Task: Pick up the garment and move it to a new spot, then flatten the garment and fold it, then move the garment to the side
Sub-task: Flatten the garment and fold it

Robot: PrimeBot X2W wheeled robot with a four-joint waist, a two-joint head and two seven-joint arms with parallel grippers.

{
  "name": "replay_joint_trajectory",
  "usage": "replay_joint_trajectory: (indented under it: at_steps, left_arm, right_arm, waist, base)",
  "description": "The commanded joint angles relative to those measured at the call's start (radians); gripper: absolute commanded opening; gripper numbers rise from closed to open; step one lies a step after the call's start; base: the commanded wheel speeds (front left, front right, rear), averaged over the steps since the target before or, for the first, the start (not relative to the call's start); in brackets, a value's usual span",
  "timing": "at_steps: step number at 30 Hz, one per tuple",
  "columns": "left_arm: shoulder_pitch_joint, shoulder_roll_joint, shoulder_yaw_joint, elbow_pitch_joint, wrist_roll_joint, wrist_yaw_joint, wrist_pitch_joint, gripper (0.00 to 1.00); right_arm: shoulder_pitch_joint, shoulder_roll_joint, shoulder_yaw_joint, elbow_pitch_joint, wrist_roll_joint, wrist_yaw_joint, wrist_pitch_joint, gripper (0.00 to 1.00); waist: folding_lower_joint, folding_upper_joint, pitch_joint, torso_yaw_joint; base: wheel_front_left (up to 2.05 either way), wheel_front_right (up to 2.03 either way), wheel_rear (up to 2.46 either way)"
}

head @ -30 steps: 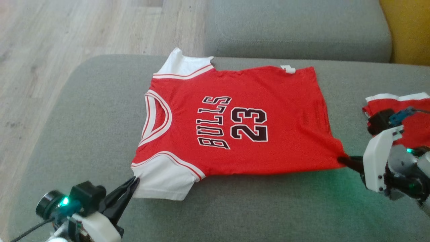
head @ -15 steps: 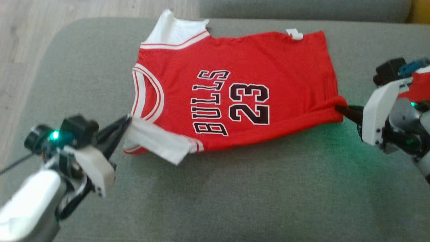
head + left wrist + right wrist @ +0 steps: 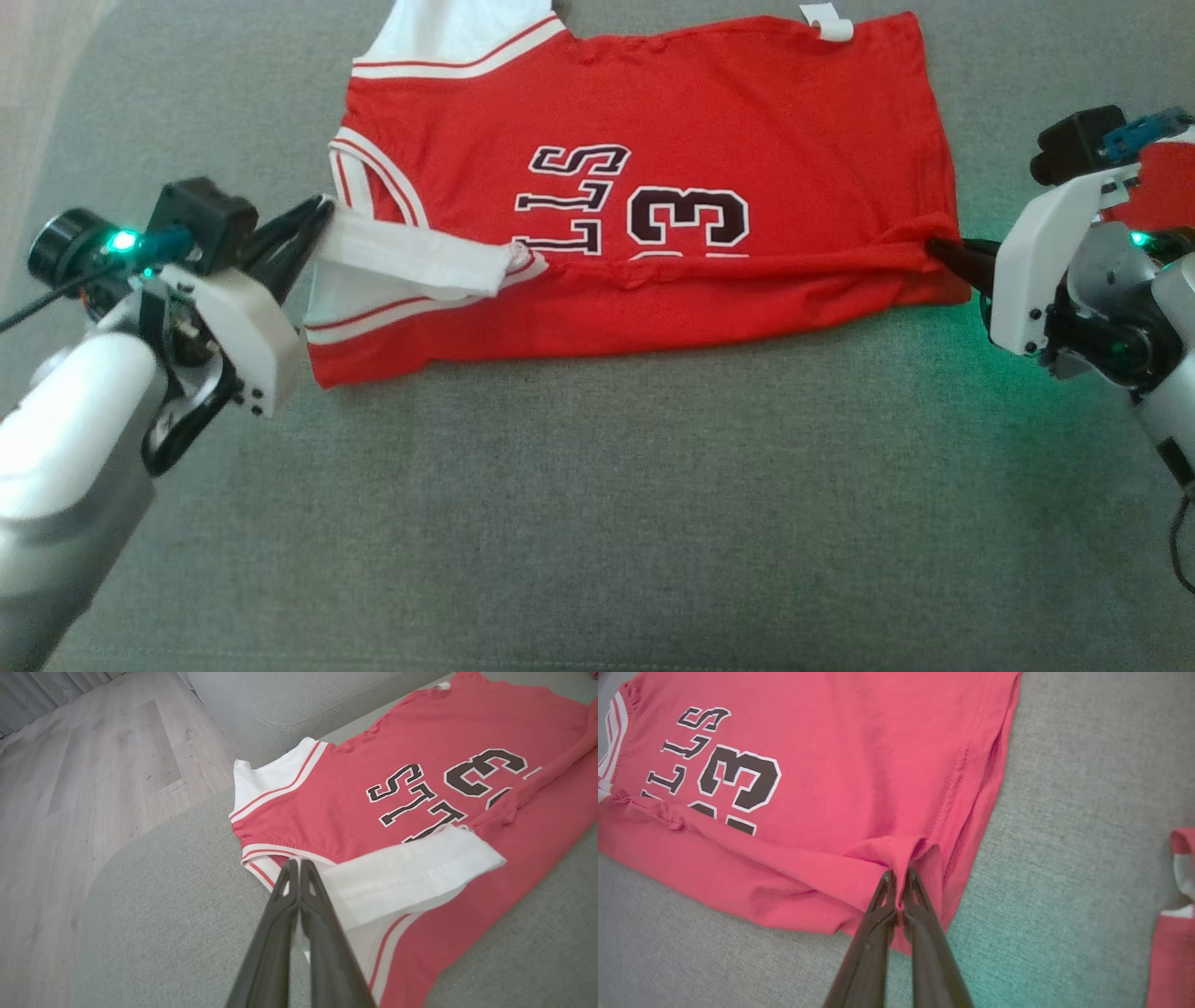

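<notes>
The garment is a red jersey (image 3: 709,112) with white sleeves and black "BULLS 23" print, lying on a grey sofa cushion (image 3: 597,513). Its near long edge is lifted and folded over, covering the lower half of the print. My left gripper (image 3: 322,207) is shut on the near white sleeve (image 3: 411,872), which it holds above the collar area. My right gripper (image 3: 936,247) is shut on the near hem corner (image 3: 901,856) of the jersey, pulled up into a pleat. In both wrist views the fingers are pressed together on cloth.
Another red and white garment (image 3: 1176,896) lies on the cushion to the right, behind my right wrist. The sofa backrest (image 3: 289,700) rises beyond the jersey. Wooden floor (image 3: 70,788) lies past the cushion's left edge.
Both grippers have carried the jersey's near edge away from me, over the print, so "BULLS 23" is now half covered. The head camera has tilted down, shifting the whole picture.
</notes>
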Motion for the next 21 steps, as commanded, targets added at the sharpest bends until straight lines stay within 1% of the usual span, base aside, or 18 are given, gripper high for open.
replay_joint_trajectory:
  at_steps: [1, 9, 15, 16, 17, 18, 21]
  left_arm:
    - [-0.073, 0.036, 0.032, -0.003, -0.006, 0.002, -0.015, 0.0]
    - [-0.176, 0.004, -0.047, 0.123, -0.025, 0.002, -0.085, 0.0]
    - [-0.222, -0.034, -0.072, 0.221, -0.033, 0.002, -0.159, 0.0]
    - [-0.222, -0.034, -0.072, 0.221, -0.033, 0.002, -0.159, 0.0]
    - [-0.228, -0.04, -0.071, 0.237, -0.028, 0.005, -0.176, 1.0]
    - [-0.232, -0.048, -0.068, 0.256, -0.027, 0.011, -0.189, 1.0]
    - [-0.231, -0.078, -0.068, 0.305, -0.036, 0.014, -0.216, 1.0]
  right_arm:
    - [-0.021, -0.005, -0.008, -0.017, -0.006, 0.007, -0.013, 0.0]
    - [-0.046, 0.014, -0.009, 0.0, -0.018, 0.007, -0.044, 0.0]
    - [-0.055, 0.02, -0.007, 0.02, -0.026, 0.007, -0.069, 0.0]
    - [-0.055, 0.02, -0.007, 0.02, -0.026, 0.007, -0.069, 0.0]
    - [-0.057, 0.02, -0.009, 0.026, -0.034, 0.007, -0.082, 0.63]
    - [-0.057, 0.024, -0.013, 0.035, -0.035, 0.007, -0.09, 1.0]
    - [-0.054, 0.039, -0.024, 0.042, -0.028, 0.007, -0.117, 1.0]
  waist:
    - [-0.0002, 0.0, 0.008, -0.005]
    - [-0.0002, 0.0, 0.025, -0.015]
    - [-0.0002, 0.0, 0.021, -0.016]
    - [-0.0002, 0.0, 0.021, -0.016]
    - [-0.0002, 0.0, 0.019, -0.015]
    - [-0.0002, 0.0, 0.017, -0.015]
    - [-0.0002, 0.0, 0.006, -0.012]
  base:
    - [0.0, 0.0, 0.0]
    - [0.0, 0.0, 0.0]
    - [0.0, 0.0, 0.0]
    - [0.0, 0.0, 0.0]
    - [0.0, 0.0, 0.0]
    - [0.0, 0.0, 0.0]
    - [0.0, 0.0, 0.0]
